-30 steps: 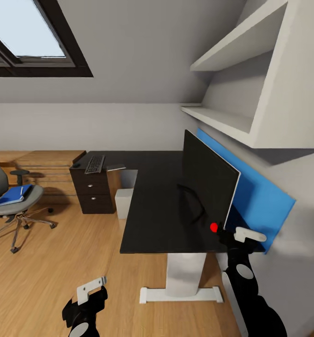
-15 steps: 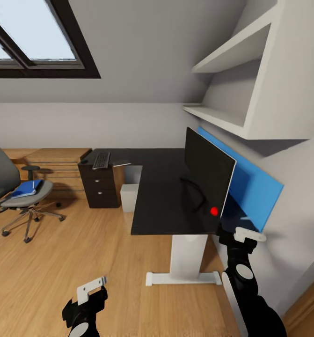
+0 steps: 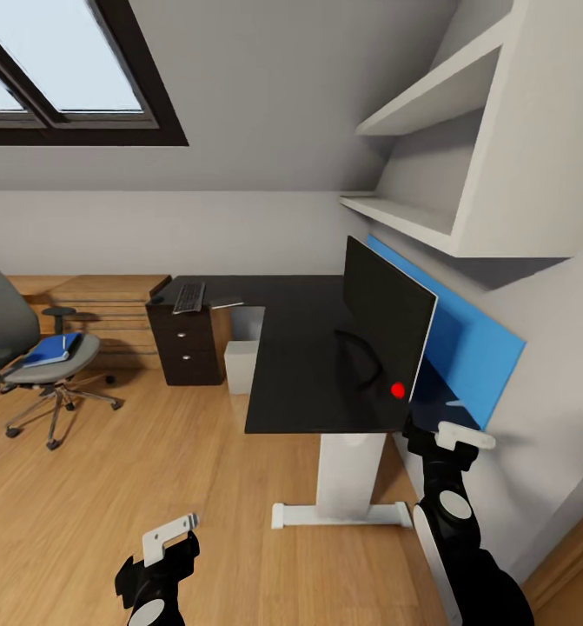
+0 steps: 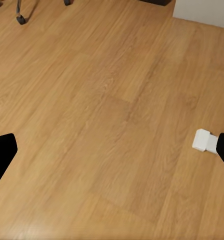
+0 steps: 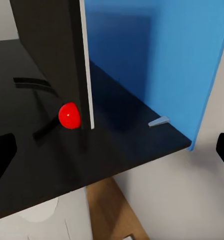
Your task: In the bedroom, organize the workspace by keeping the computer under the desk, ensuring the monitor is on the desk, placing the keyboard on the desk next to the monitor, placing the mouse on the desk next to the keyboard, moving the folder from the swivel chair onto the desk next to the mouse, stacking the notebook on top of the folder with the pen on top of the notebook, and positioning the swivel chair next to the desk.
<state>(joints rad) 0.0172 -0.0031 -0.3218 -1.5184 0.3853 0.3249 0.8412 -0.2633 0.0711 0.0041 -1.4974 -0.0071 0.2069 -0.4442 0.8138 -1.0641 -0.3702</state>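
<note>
The black-topped desk (image 3: 295, 356) stands ahead, with the monitor (image 3: 387, 326) upright on it in front of the blue back panel. At the desk's far end lies the keyboard (image 3: 188, 297), with a flat grey thing (image 3: 227, 303) beside it. Under the desk sits the light grey computer (image 3: 239, 367). Far left, the swivel chair (image 3: 9, 335) carries the blue folder (image 3: 52, 349). My left gripper (image 3: 165, 539) hangs open over the floor. My right gripper (image 3: 452, 439) is open at the desk's near right corner, close to the monitor's edge (image 5: 84, 65).
A black drawer unit (image 3: 185, 352) stands under the keyboard, and an oak dresser (image 3: 100, 304) lies behind the chair. White shelves (image 3: 447, 148) overhang the desk. The white pedestal foot (image 3: 339, 515) rests on the wood floor (image 4: 106, 115). A small pale sliver (image 5: 159, 121) lies behind the monitor.
The whole view drew back a little from the desk and swung slightly left between the earliest frame and now. Both grippers keep their places in the picture.
</note>
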